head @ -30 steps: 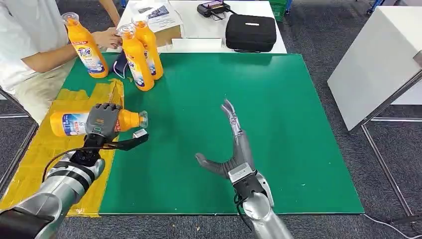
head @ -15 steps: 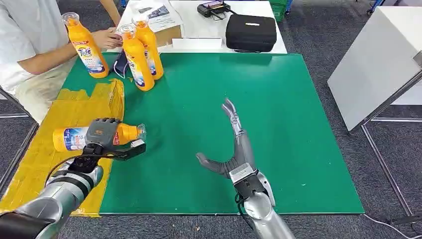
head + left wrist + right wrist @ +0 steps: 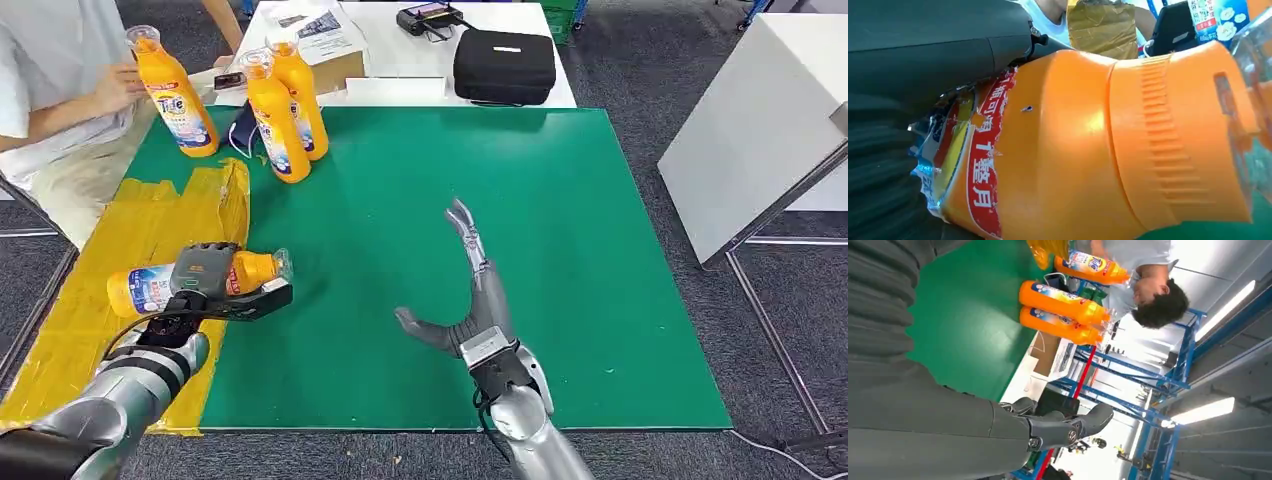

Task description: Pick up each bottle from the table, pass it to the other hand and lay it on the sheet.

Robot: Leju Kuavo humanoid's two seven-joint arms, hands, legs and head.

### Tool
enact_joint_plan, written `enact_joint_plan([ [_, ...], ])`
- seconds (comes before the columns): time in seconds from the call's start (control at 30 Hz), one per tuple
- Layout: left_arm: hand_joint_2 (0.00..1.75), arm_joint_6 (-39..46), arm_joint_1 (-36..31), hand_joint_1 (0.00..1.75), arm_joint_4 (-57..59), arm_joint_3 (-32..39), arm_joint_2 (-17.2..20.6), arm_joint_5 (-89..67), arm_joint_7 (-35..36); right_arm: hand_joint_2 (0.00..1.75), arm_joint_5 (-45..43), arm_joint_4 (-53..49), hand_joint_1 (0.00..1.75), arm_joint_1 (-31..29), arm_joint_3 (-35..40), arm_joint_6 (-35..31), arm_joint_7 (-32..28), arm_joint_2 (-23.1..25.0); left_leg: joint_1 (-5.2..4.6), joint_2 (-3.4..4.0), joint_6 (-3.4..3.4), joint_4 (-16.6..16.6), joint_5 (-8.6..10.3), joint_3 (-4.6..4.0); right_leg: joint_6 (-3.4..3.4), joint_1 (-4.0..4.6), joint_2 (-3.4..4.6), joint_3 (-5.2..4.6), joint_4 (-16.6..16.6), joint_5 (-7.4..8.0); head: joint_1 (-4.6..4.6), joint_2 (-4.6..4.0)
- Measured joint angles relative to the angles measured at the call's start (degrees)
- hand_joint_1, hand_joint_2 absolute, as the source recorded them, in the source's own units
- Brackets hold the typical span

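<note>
1. Left hand [image 3: 205, 272] wrapped round an orange plastic detergent bottle w/ red-and-blue label [image 3: 150, 287], bottle on its side, cap end toward the green table top [image 3: 560, 200], base end over the yellow taped sheet [image 3: 150, 215]. Can't tell whether touching the sheet or just above it.
2. Right hand [image 3: 470, 300] holding nothing, fingers spread, near table centre, well apart from that bottle.
3. Three more upright orange bottles at the far left: pair [image 3: 283, 105] on the green, one [image 3: 175, 95] by a seated person's hand [image 3: 120, 85].
4. Judged progress: handover for this bottle looks done, lay-down in hand; release not yet done. No other bottle lying on the sheet, so three still left.
</note>
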Motion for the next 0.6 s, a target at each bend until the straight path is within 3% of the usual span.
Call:
enact_joint_plan([
  [0.43,1.75,-6.45,-0.56,0.00,0.13,0.87,-0.20,-1.03,1.33,1.75,0.37,0.02,0.00,-0.29,0.00,0.00,0.66,0.00,0.00,-0.01,0.00,-0.01,-0.01,0.18,0.00,0.00,0.01,0.18,0.00,0.00,-0.02,0.00],
  [0.6,1.75,-1.42,-0.13,0.00,0.11,2.27,-0.31,0.17,-0.63,1.75,0.63,0.00,0.00,-0.31,-0.02,-0.07,0.92,0.00,0.00,0.01,0.00,-0.01,0.00,0.20,0.00,0.00,0.01,0.19,0.00,0.00,-0.02,0.00],
])
